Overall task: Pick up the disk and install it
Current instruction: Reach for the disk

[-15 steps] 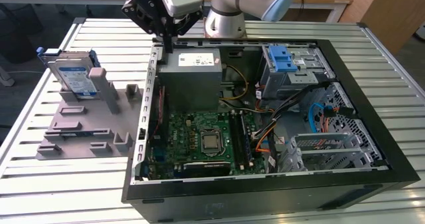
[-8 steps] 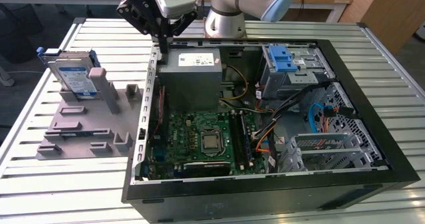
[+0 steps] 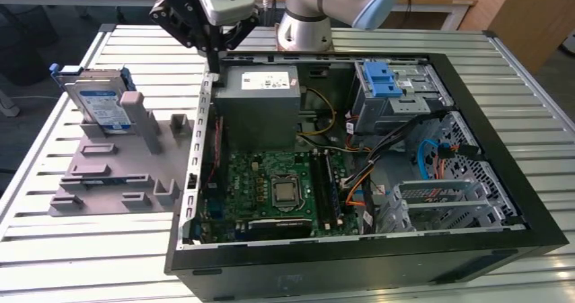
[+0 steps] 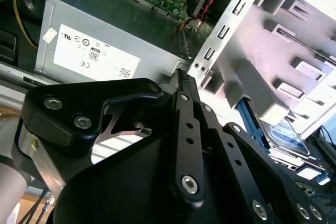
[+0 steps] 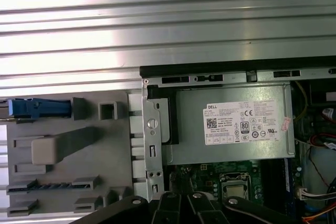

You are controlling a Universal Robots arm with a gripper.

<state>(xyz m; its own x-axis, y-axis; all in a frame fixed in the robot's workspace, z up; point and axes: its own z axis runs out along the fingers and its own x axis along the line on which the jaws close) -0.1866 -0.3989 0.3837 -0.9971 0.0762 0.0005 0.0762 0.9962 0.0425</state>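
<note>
The disk is a silver drive with a blue-and-white label in a blue frame. It stands upright on edge in a grey holder at the exterior view's left. In the first wrist view the disk shows edge-on as a blue strip; in the second wrist view the disk sits partly hidden behind a grey post. My gripper hangs over the open computer case's wall, to the exterior view's right of the disk and well apart from it. The fingertips meet, shut on nothing.
The open computer case lies flat on a slatted metal table. Inside are a grey power supply just below my gripper, a green motherboard, loose cables and a drive bay with a blue latch.
</note>
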